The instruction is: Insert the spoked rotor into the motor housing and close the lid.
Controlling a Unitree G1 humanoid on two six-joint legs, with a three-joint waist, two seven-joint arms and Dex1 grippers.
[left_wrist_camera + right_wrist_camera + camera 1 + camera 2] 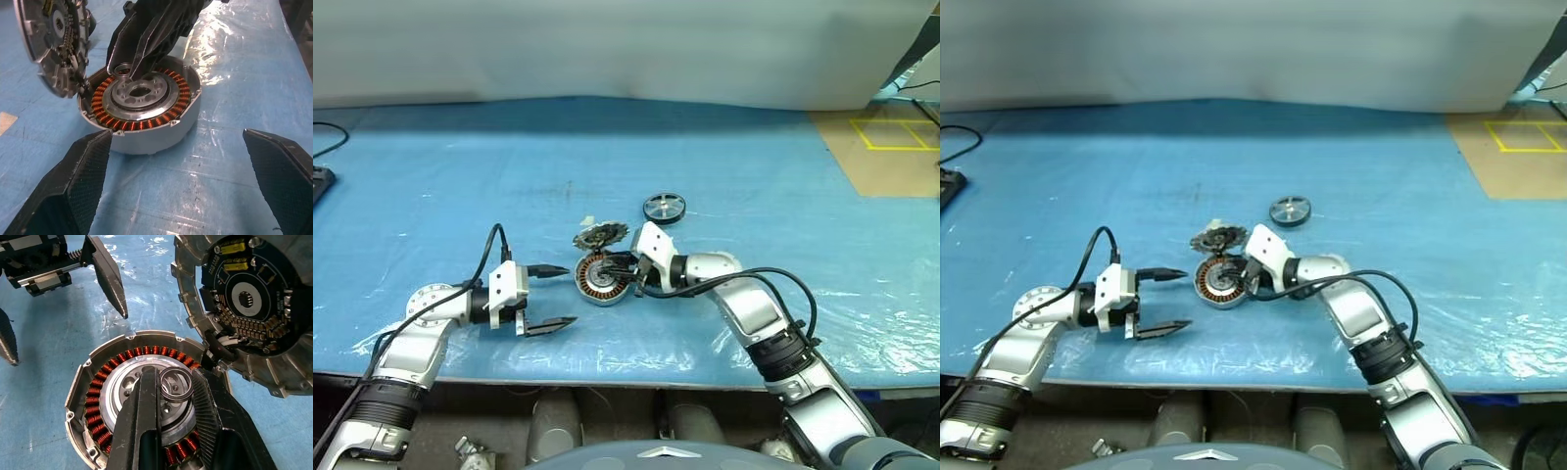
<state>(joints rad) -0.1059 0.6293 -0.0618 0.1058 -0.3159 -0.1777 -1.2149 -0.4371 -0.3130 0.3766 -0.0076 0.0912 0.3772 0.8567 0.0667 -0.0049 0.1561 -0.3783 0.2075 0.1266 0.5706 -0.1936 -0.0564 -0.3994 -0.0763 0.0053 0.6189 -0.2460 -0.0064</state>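
Note:
The motor housing (600,280), a grey ring with copper windings (93,401) inside, sits on the blue sheet. The lid (600,235) leans tilted at its far edge, its circuit-board face (249,303) showing and wires running to the housing. The spoked rotor (664,208) lies flat further back to the right, apart from both grippers. My right gripper (173,382) hovers over the housing's centre, shut on a small thin ring (177,369). My left gripper (570,294) stands open just left of the housing, fingers (73,186) wide apart and holding nothing.
The blue plastic sheet (460,176) covers the table, whose front edge runs just below both arms. A brown patch of table top with yellow tape (891,137) lies at the far right. A black cable (323,137) shows at the far left.

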